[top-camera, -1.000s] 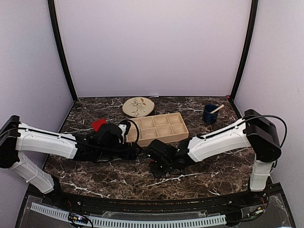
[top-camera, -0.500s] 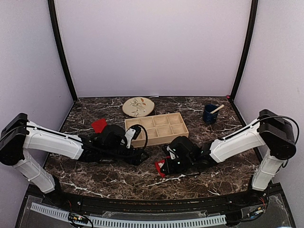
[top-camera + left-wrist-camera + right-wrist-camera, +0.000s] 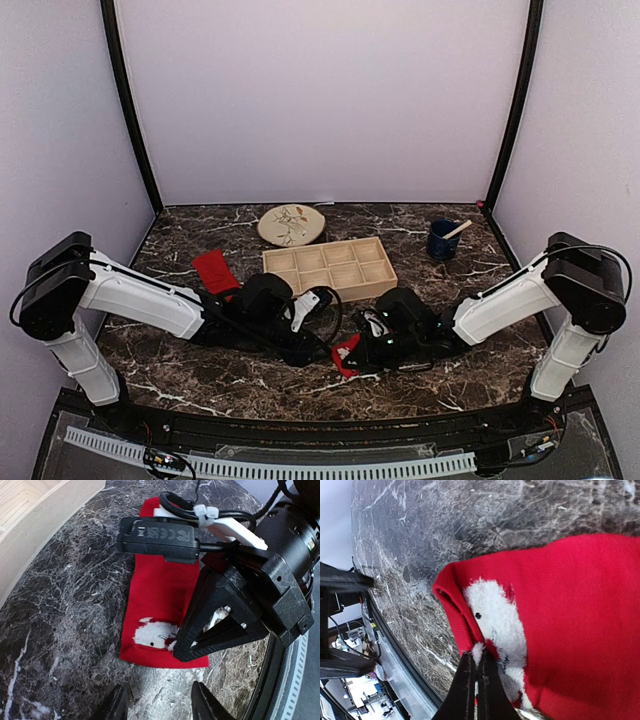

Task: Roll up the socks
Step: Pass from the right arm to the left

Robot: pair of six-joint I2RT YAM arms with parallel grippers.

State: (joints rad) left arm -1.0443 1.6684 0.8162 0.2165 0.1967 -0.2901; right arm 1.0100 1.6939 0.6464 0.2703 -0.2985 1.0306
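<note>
Pressed together on the hem of the sock [image 3: 160, 595] lying flat just ahead of the spread, empty left claw [image 3: 157, 706], the right claw [image 3: 475, 661] could lose its shallow bite when rolling tugs.

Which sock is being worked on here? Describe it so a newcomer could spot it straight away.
Start at the wooden tray and look toward the near edge of the table. Just in front of the tray lies a flat red sock. The right gripper pinches its edge by a white fuzzy patch, while the other sock lies untouched left of the tray.
</note>
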